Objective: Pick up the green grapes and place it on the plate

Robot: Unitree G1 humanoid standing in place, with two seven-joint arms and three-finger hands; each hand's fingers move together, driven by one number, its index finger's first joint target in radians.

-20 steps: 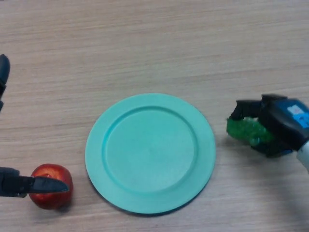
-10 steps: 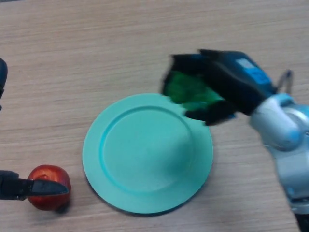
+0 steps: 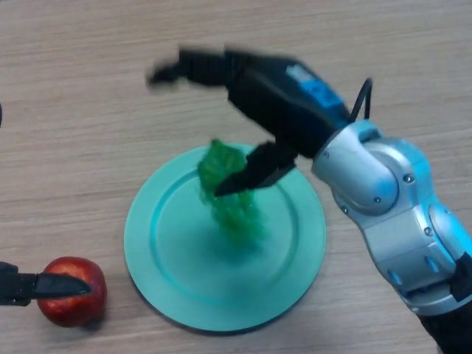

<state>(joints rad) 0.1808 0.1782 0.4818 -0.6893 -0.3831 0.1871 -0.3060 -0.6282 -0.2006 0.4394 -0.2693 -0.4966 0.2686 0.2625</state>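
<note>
The right hand [image 3: 269,110], which gripped the grapes [image 3: 230,193] a moment ago, now has its fingers spread; the grapes drop onto the plate [image 3: 158,254], so placement looks nearly done.

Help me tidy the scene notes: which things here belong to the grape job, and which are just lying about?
Belonging to the job:
green grapes
plate
right robot hand, open over the plate

Just lying about:
red apple
left robot hand, idle by the apple

Red apple [image 3: 71,290] on a wooden table [image 3: 88,125], well below the tip of the left hand's finger, low at the near left, far from the right hand.
</note>
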